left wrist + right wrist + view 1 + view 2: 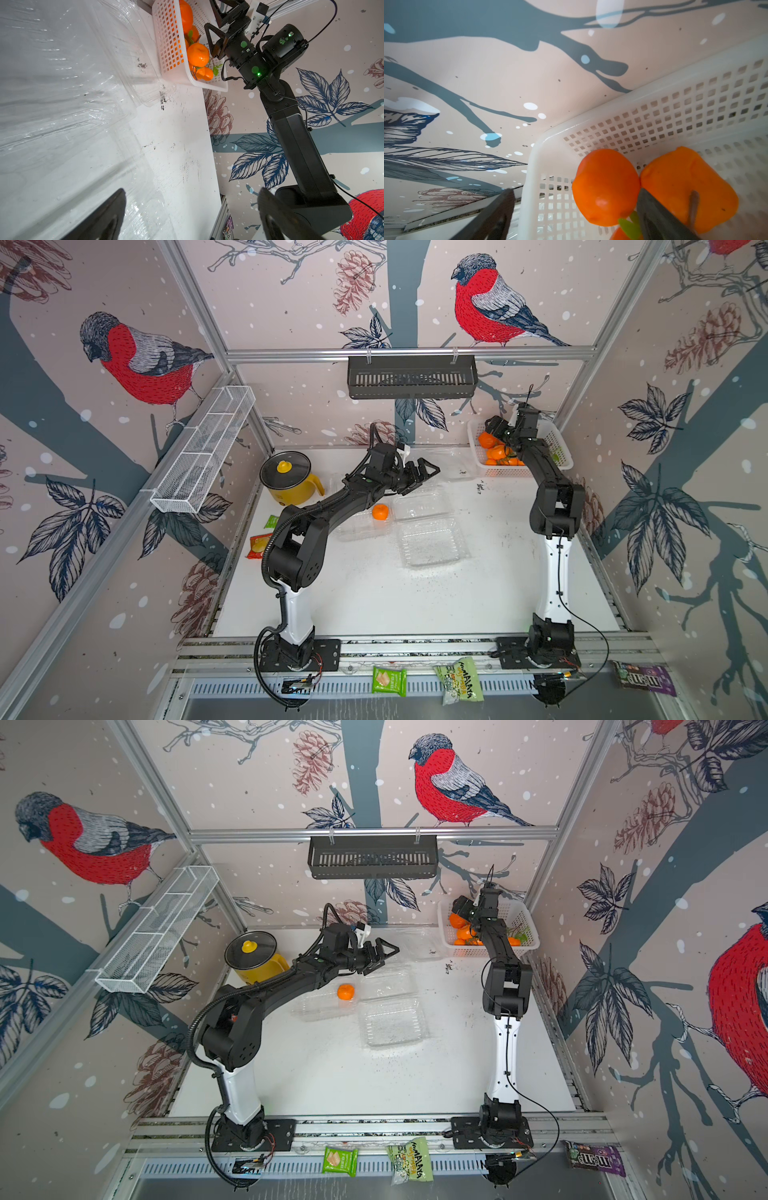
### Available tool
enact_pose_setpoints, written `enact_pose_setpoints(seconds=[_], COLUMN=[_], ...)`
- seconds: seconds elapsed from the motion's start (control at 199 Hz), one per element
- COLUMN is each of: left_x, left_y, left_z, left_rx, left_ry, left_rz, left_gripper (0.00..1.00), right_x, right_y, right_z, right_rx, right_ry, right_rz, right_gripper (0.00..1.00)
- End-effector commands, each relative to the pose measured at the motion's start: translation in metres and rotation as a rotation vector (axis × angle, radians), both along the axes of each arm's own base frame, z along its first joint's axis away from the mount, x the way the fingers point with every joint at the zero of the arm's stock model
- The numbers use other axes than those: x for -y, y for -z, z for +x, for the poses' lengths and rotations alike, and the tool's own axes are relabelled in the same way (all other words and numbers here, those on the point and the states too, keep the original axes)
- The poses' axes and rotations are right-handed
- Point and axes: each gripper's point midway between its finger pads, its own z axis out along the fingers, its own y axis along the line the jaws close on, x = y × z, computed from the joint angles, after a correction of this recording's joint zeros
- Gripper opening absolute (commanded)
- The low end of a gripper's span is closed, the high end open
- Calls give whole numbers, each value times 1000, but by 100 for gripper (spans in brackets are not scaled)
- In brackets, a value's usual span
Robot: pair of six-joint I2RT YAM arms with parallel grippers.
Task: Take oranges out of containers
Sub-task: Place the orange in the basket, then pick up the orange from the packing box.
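Note:
One orange (380, 512) (345, 992) lies in a clear container (357, 529) near the left arm. An empty open container (430, 545) sits beside it, and another container (455, 464) lies at the back by the basket. Several oranges (494, 452) (198, 55) lie in the white basket (557, 448). My left gripper (424, 477) (191, 218) hangs open above the containers (62, 83), holding nothing. My right gripper (496, 432) (575, 212) stands open over the basket's left corner. Both of its fingers (654, 212) are above the oranges.
A yellow pot (289, 479) with a lid stands at the back left. Snack packets (259, 545) lie along the left edge and on the front rail (388, 680). A black shelf (411, 377) hangs on the back wall. A white wire shelf (203, 448) runs along the left wall.

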Motion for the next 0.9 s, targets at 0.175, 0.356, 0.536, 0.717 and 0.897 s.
enact_pose_setpoints(seconds=[0.175,0.356,0.536,0.717,0.897], left_x=[-34,-92,-158,-216,-254], left_y=[-35,-40,-42,-2,30], left_z=[-18,-38,-62,-88,-100], left_rx=[85,88,94,-10,-48], left_ry=[-46,-137,-250,-366,-456], left_rz=[32,61,116,138,129], left_gripper=[97,97,97,97,97], right_x=[-62,-147,-235,-324,-402], right_y=[-99,-128,-122,-78,-18], right_z=[-41,-101,-172,-244,-304], right_rx=[127,143,105,2,-97], right_ry=[-111,-234,-373,-528,-664], right_rz=[-59,-143,-198,-235,-312], right_gripper=[100,100,100,100,100])
